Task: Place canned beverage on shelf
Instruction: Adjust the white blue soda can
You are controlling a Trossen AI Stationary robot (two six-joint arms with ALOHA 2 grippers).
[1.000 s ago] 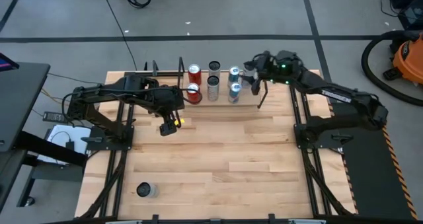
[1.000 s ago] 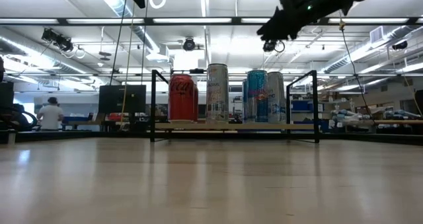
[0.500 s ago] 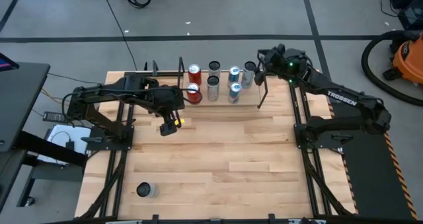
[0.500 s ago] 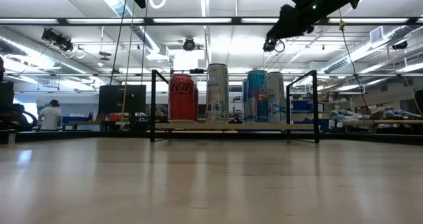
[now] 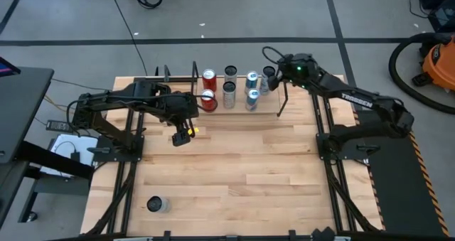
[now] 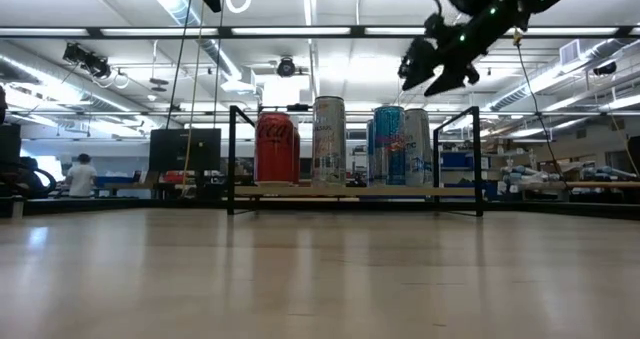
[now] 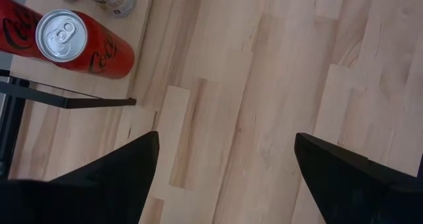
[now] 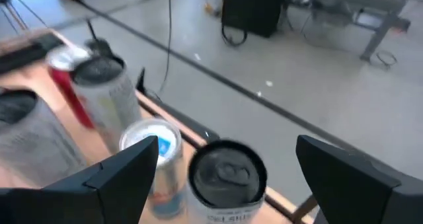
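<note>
The shelf [image 5: 240,107] stands at the table's far edge and holds several upright cans: red ones [image 5: 208,78] at its left, silver and blue ones [image 5: 252,97] in the middle. A dark-topped can [image 8: 228,172] stands at the shelf's right end [image 5: 268,72]. My right gripper [image 8: 227,145] hovers open just above and beyond it, one finger on either side, clear of it; the low view shows the gripper [image 6: 435,67] above the cans. My left gripper [image 5: 181,136] hangs open over bare table, on the near side of the shelf's left end. Another can [image 5: 156,204] stands at the table's near left.
Black tube rails [image 5: 327,138] carry both arms along the table's left and right sides. An orange vacuum [image 5: 434,60] stands on the floor beyond the right edge. A person [image 6: 75,174] sits far off in the room. Bare wood [image 5: 242,170] stretches over the table's middle and near side.
My right gripper has opened wider, clear of the dark-topped can, which stands at the shelf's right end. It has drawn back slightly toward the table's far right, rolled at the wrist and tipped its fingers lower.
</note>
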